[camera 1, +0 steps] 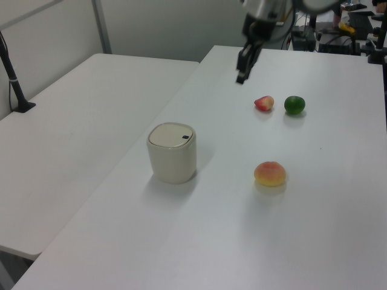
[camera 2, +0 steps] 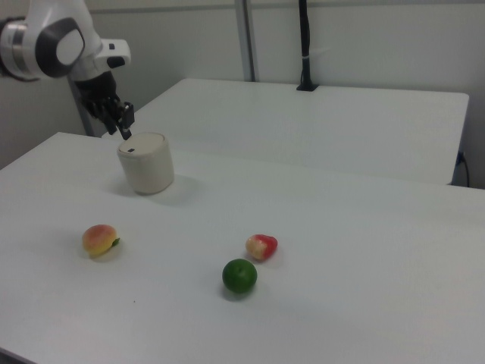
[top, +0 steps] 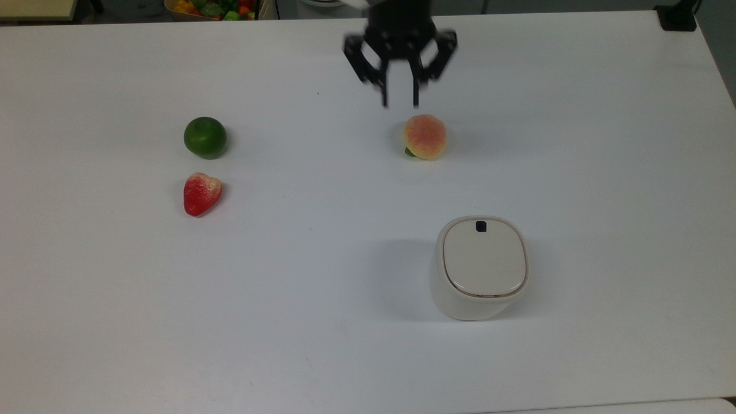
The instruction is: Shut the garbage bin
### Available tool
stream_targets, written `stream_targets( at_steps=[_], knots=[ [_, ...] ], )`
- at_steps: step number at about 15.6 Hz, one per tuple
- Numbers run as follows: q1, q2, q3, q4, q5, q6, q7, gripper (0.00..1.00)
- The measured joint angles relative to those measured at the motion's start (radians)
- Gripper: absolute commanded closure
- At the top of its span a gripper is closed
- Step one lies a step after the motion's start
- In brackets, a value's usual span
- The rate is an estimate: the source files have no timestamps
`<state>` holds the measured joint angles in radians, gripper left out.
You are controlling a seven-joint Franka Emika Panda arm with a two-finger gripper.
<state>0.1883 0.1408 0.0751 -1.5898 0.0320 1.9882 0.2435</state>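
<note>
1. The table (top: 115,299) is a broad white surface that carries every loose thing; a second white table (camera 2: 318,121) stands beside it, seen behind it in the right view.
2. The robot arm (camera 2: 53,45) is white with dark joint covers and reaches in from the right view's left edge.
3. The gripper (top: 400,103) hangs in the air above the table near the top view's upper edge, well apart from the bin. Its black fingers (top: 384,92) point downward and stand spread, with a clear gap between them and nothing held.
4. The garbage bin (top: 479,270) stands upright on the table in the top view's lower right part. Its body is cream-white and rounded-square. Its flat lid (top: 484,259) lies down flush on the rim, so the bin is closed. A small black tab (top: 480,226) sits on the lid near the edge that faces the gripper.
5. The toy peach (top: 425,137) lies on the table between the gripper and the bin in the top view, touching neither.
6. The green lime (top: 205,137) rests well off toward the top view's left.
7. The red strawberry (top: 201,194) lies just beside the lime, on the side nearer the top view's lower edge, without touching it.
</note>
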Motion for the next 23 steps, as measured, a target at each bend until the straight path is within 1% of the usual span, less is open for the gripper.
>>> stream_targets(
  at_steps=[1, 3, 8, 12, 14, 16, 18, 21, 23],
  knots=[
    [-0.018, -0.029, -0.001, 0.000, 0.018, -0.060, -0.002, 0.06],
    [-0.045, -0.082, -0.001, 0.000, 0.034, -0.166, -0.003, 0.00],
    [-0.086, -0.173, -0.001, -0.001, 0.037, -0.345, -0.002, 0.00],
    [-0.127, -0.219, -0.002, -0.001, 0.037, -0.443, -0.002, 0.00],
    [-0.136, -0.225, -0.003, -0.003, 0.037, -0.460, -0.006, 0.00],
    [-0.135, -0.223, -0.015, -0.010, 0.037, -0.457, -0.024, 0.00],
    [-0.130, -0.217, -0.041, -0.017, 0.037, -0.420, -0.052, 0.00],
    [-0.094, -0.200, -0.091, -0.022, 0.037, -0.360, -0.118, 0.00],
    [-0.080, -0.189, -0.105, -0.022, 0.037, -0.329, -0.151, 0.00]
  ],
)
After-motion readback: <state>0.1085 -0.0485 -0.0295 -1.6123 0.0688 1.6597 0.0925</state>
